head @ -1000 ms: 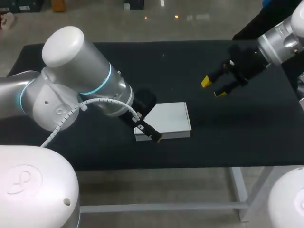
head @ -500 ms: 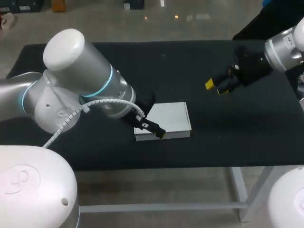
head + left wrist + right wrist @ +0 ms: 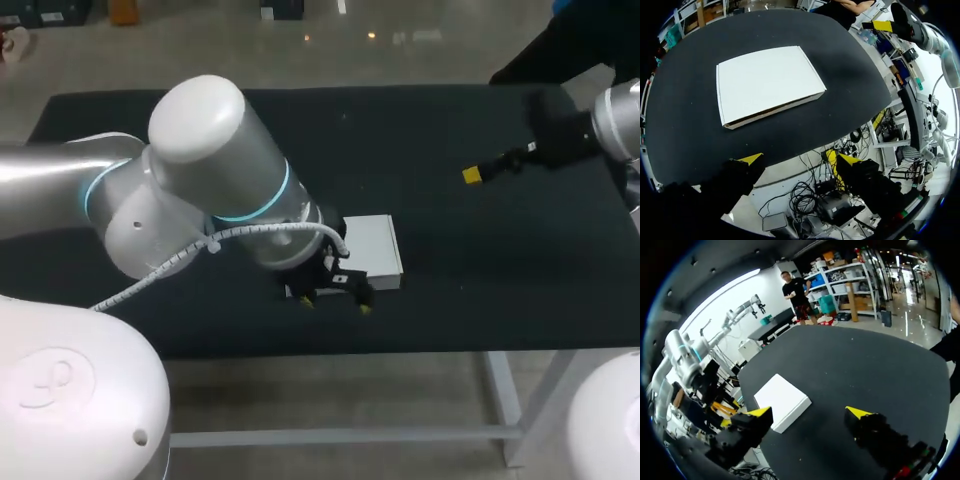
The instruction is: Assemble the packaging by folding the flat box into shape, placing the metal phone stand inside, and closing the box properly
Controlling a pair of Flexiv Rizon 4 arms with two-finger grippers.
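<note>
Head view gives me the black counter [image 3: 450, 300], my left arm [image 3: 200, 190] bulking over its middle, and the white box [image 3: 378, 248] lying flat and shut-looking near the front edge. No phone stand shows, so I cannot tell whether it is inside. My left gripper [image 3: 801, 160] hangs spread and empty just off the box's near side, placed, I judge, to go for the box. My right gripper [image 3: 809, 412], also spread and empty, is held well apart over the far right, likely to keep clear.
</note>
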